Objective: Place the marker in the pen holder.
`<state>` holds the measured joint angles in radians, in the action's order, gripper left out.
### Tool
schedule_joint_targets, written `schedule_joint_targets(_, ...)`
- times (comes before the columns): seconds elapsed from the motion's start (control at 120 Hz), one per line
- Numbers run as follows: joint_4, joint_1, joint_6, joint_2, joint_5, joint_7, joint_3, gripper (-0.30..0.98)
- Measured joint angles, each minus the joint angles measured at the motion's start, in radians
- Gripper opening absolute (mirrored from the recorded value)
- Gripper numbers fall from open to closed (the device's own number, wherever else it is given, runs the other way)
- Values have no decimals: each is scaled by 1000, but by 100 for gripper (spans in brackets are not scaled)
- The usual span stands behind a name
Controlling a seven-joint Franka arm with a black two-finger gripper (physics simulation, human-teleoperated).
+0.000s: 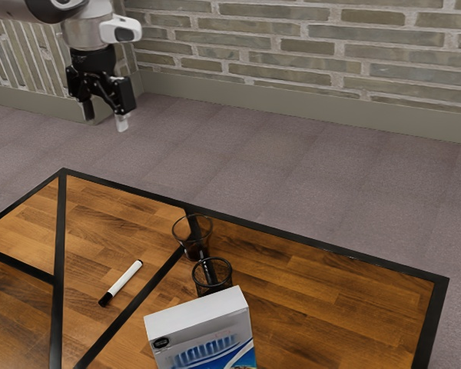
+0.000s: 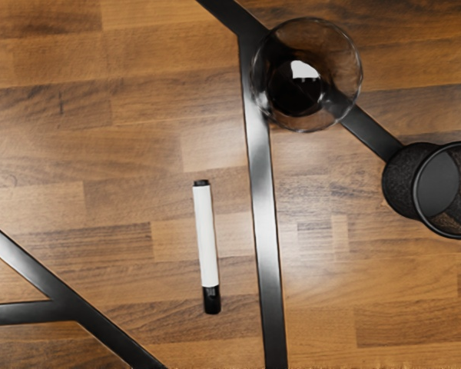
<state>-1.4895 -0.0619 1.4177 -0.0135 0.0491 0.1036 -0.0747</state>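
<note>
High over the surface (image 1: 330,300), with the gripper (image 1: 105,117) pointing down: jaws parted, nothing between them. Well below, the marker (image 1: 121,283), flat on the wood, and near the middle of the wrist view too. To judge by both views, mostly a matter of height: a long way down, with a small shift sideways toward the marker.

Mind the long axis. Almost in line with the black strip (image 2: 265,231) just beside, longer black end away from the glass (image 2: 296,88), shorter dark end on the glass's side. In the exterior view, a slant from lower left to upper right, with the spread of the jaws seemingly across rather than along it. Probably little wrist turn needed, then; just keep that crossing on the way down and close around the white barrel, near its middle.

Next, after a grip and a lift: over the strip to the pen holder (image 2: 403,181), a dark mesh cup, upright and open at the top, close to the glass and just behind the box (image 1: 203,327) in the exterior view. Impossible to tell there whether touching the box or apart. Tip the marker upright before lowering it in, and beware of clipping the rim, or of choosing the glass by mistake.
</note>
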Motion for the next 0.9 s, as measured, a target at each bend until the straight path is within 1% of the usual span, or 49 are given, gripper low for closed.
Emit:
schedule_joint_targets(0.133,-1,6,-5,-1,0,13,0,69)
schedule_joint_targets(0.2,-1,8,-6,2,-12,20,-4,69)
schedule_joint_targets(0.233,-1,12,-7,13,-5,23,0,69)
schedule_joint_targets(0.267,-21,12,-1,20,5,25,-1,69)
schedule_joint_targets(0.3,-99,1,26,24,12,29,-13,69)
schedule_joint_targets(0.333,-220,-30,73,28,19,34,-45,69)
schedule_joint_targets(0.383,-421,-98,168,25,19,40,-120,69)
schedule_joint_targets(0.425,-509,-125,237,0,4,44,-157,69)
schedule_joint_targets(0.475,-530,-120,306,-77,-22,47,-176,68)
schedule_joint_targets(0.525,-526,-58,363,-139,-40,49,-184,68)
schedule_joint_targets(0.583,-534,5,420,-166,-51,50,-189,69)
schedule_joint_targets(0.667,-560,22,511,-199,-64,50,-189,69)
schedule_joint_targets(0.7,-602,13,550,-192,-68,47,-188,69)
schedule_joint_targets(0.733,-692,5,602,-142,-71,43,-189,69)
schedule_joint_targets(0.783,-768,-5,672,-105,-74,36,-189,69)
schedule_joint_targets(0.9,-853,-21,815,-85,-72,23,-189,69)
